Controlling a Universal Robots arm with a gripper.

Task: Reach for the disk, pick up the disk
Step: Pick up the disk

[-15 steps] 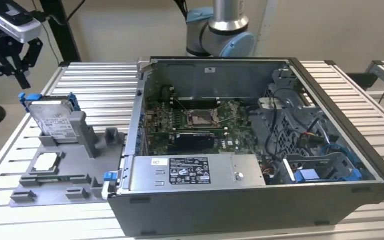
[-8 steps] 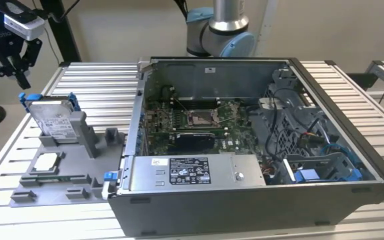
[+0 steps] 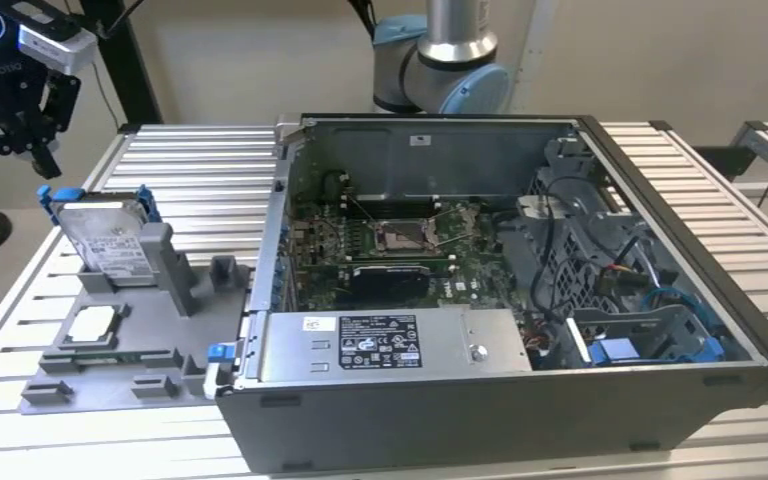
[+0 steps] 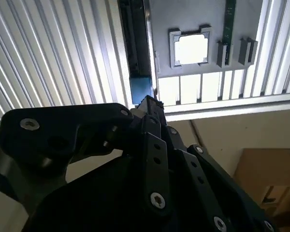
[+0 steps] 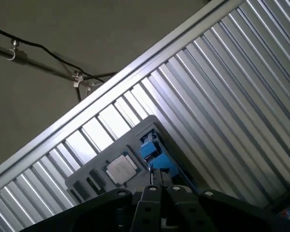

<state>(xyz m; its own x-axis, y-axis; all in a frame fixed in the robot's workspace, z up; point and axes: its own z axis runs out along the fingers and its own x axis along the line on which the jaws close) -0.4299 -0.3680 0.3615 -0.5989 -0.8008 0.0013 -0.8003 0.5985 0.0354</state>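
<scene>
Exterior view: black pincer (image 3: 35, 152) hangs in air above the grey plastic fixture (image 3: 157, 330) on the slatted metal desk (image 3: 204, 165), touching nothing; whether it is open or closed I cannot tell.
Flat silver metal disk (image 3: 107, 240), with a white label and blue side rails, stands upright in that fixture, just below the pincer and apart from it.

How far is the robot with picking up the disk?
Not far yet. Done: the gripper hangs just above the disk, on the exterior view's left. In hand: nothing; the disk stands on edge in its grey holder, and the gripper is apart from it. Left: covering the last gap of the reach, then the pickup itself.
</scene>
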